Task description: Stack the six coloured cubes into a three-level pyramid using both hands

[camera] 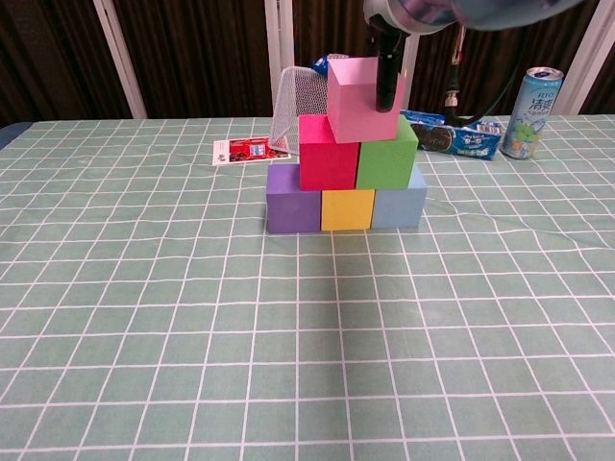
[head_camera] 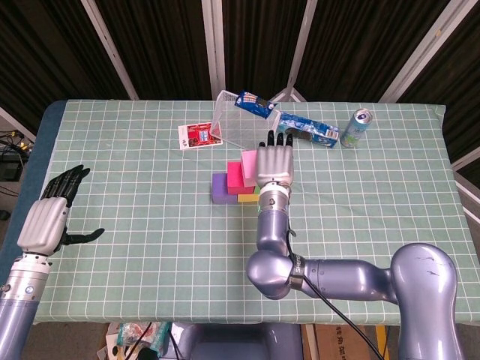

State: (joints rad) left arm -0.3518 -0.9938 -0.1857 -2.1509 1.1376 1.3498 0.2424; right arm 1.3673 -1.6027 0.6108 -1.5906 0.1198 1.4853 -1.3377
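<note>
Up top, right robot hand (head_camera: 274, 163) pinching pink cube (camera: 363, 99) over red cube (camera: 327, 152) and green cube (camera: 386, 156); left robot hand (head_camera: 49, 217) spread.

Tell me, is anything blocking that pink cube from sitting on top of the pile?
Nothing visible does. The right hand holds the pink cube directly over the red cube and green cube, whose tops carry nothing else. The cube looks slightly tilted, at or just above them. The left hand is far off at the table's edge.

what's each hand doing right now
Left hand: open, holding nothing.
Right hand: holding the pink cube on top of the stack.
</note>
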